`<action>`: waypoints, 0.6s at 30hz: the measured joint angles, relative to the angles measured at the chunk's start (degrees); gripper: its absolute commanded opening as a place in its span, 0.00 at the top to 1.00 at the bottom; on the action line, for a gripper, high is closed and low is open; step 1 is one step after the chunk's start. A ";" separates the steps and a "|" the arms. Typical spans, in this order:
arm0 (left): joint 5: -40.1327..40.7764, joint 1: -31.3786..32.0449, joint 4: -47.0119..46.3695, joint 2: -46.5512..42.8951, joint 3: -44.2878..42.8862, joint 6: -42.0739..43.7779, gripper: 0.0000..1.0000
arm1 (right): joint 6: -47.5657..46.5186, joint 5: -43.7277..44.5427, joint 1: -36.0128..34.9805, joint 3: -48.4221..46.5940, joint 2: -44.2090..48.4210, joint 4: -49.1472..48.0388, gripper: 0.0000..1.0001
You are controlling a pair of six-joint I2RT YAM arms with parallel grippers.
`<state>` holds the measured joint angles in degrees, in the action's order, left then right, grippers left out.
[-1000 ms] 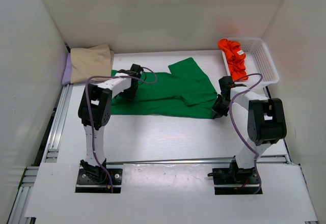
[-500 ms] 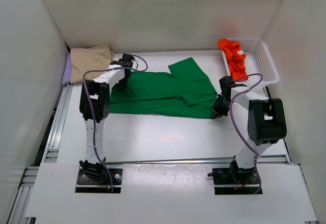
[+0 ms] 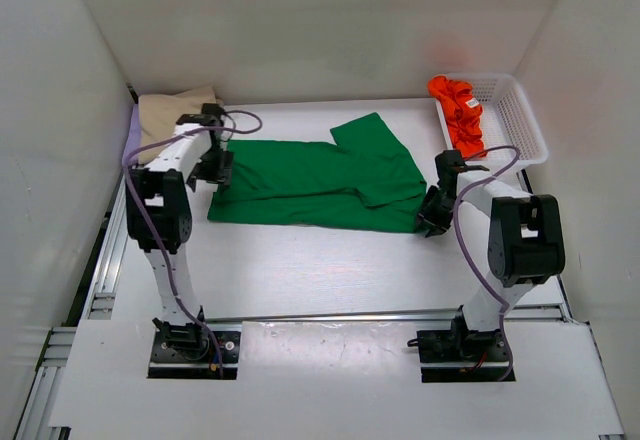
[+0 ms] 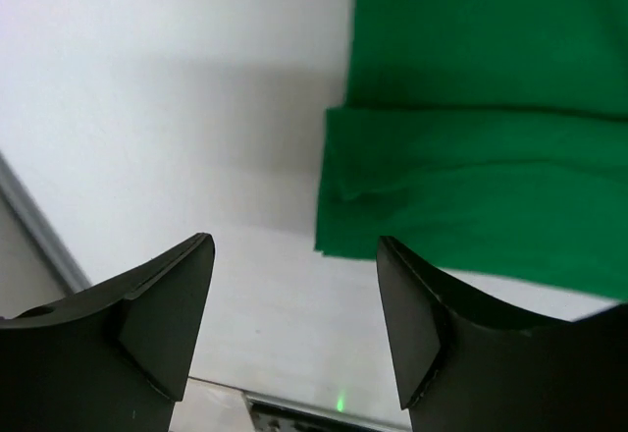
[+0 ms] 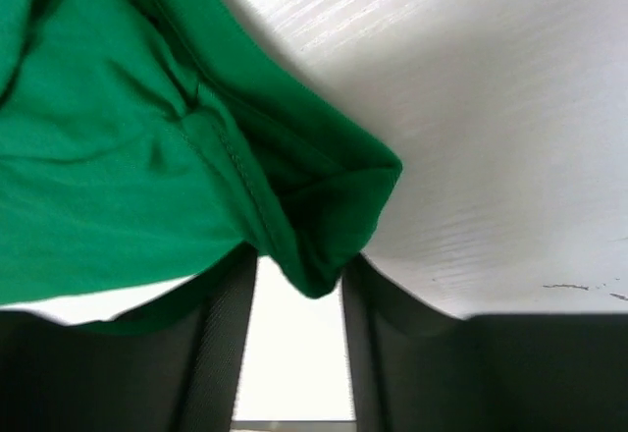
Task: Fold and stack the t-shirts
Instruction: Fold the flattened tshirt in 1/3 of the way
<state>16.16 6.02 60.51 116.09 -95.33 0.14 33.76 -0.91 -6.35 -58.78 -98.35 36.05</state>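
A bright green t-shirt (image 3: 315,182) lies folded lengthwise across the table, one sleeve pointing to the back. My left gripper (image 3: 212,166) hovers at its left edge, open and empty. In the left wrist view the left gripper (image 4: 294,247) is over bare table and the green t-shirt (image 4: 481,137) lies to the upper right. My right gripper (image 3: 430,216) is at the shirt's front right corner. In the right wrist view the right gripper (image 5: 299,265) stands open, with a corner of the green t-shirt (image 5: 324,216) drooping loosely between its tips. A beige t-shirt (image 3: 176,112) lies on a lilac t-shirt (image 3: 131,138) at back left. An orange-red t-shirt (image 3: 456,112) hangs over the basket's rim.
A white mesh basket (image 3: 515,118) stands at the back right by the right wall. White walls close in the table on three sides. A metal rail (image 3: 110,250) runs along the left edge.
My left arm has swung left, from over the green t-shirt to its left edge, and its jaws have opened wider. My right gripper, shut on the shirt's corner before, has opened.
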 measured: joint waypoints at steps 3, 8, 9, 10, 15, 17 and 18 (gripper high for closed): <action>-6.34 -5.64 1.57 -0.87 2.43 -0.04 0.19 | -0.15 -0.35 0.02 1.38 1.49 -0.11 0.46; -14.84 -10.10 2.51 -1.01 7.98 -0.15 0.18 | 0.37 -1.46 0.13 2.73 3.48 -0.55 0.41; -16.33 -9.90 2.36 -0.98 8.37 -0.15 0.18 | 0.72 -1.68 0.24 2.73 3.48 -0.76 0.39; -17.64 -9.62 2.29 -0.96 8.52 -0.13 0.18 | 1.11 -1.90 0.46 2.73 3.48 -1.03 0.39; -22.82 -8.55 1.16 1.14 7.98 -0.15 0.23 | 3.19 -1.86 1.53 2.71 3.43 -1.99 0.41; -24.26 -8.52 0.76 2.64 7.41 -0.20 0.33 | 4.04 -1.25 1.90 2.69 2.95 -2.19 0.52; -24.94 -8.52 0.55 3.28 7.30 -0.37 0.48 | 4.52 -0.98 2.05 2.62 2.36 -2.25 0.57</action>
<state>-8.78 -2.50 61.06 119.37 -88.03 -0.23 38.28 -1.89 -4.29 -56.16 -95.98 33.80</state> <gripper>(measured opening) 0.701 0.525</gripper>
